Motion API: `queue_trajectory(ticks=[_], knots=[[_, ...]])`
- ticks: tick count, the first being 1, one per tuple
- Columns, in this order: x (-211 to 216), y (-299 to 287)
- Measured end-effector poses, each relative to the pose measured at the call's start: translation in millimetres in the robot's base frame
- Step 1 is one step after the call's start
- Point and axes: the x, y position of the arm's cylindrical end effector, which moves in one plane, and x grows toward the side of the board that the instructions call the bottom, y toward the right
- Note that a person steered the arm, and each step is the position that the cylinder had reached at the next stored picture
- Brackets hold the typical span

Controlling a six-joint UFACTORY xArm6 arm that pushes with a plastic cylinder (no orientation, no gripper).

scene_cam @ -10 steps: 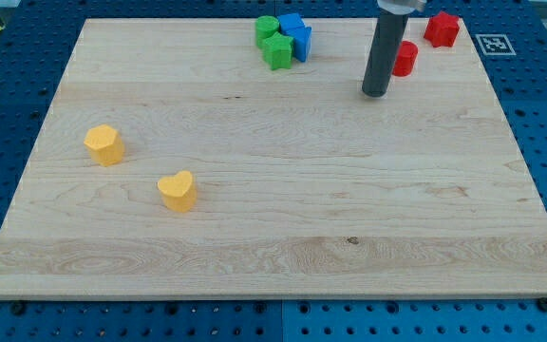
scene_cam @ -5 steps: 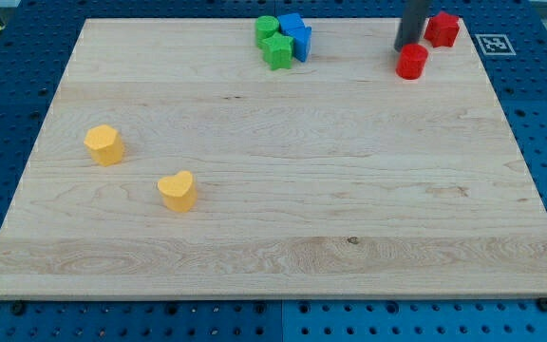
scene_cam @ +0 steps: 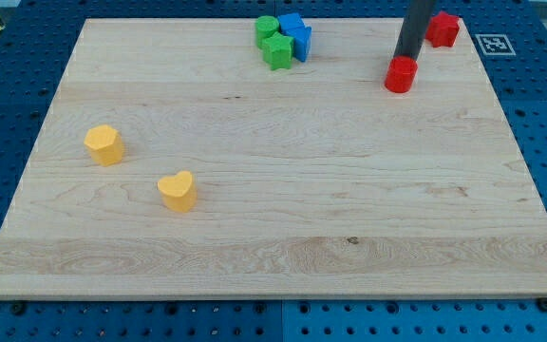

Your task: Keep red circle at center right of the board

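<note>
Dark and straight, the rod comes down from the view's top edge near the right side, and my tip [scene_cam: 405,59] sits right at the upper edge of the red circle [scene_cam: 401,74], touching it or as good as touching; the exact contact is hidden behind the block's top. This end effector is a plain rod with nothing to spread or press together, so it pinches nothing and only bears against the block from the view's top side.

The red circle lies on the wooden tabletop [scene_cam: 273,190] in the upper right part of the board, well above the middle of the right edge. Up and to the view's right of it, close to the top edge and partly behind the rod, is a second red block [scene_cam: 444,28] shaped like a star.

Further toward the view's left along the top edge is a tight cluster: a green round block [scene_cam: 266,28], a green block [scene_cam: 277,51] of angular outline just below it, and two blue blocks [scene_cam: 295,34] pressed against them on the right.

Well apart, on the left half, stand a yellow block [scene_cam: 103,144] of roughly hexagonal form and a yellow heart [scene_cam: 176,190] below and right of it.
</note>
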Motion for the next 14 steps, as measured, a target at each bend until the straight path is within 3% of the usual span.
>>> queue_trajectory(ticks=[1, 3, 5, 7, 10, 11, 14], knots=[[2.6, -46.6], [42.8, -34.7], [6.0, -18.3], [23.8, 16.9], [35.6, 11.4], [35.6, -23.8], [77.5, -22.1]])
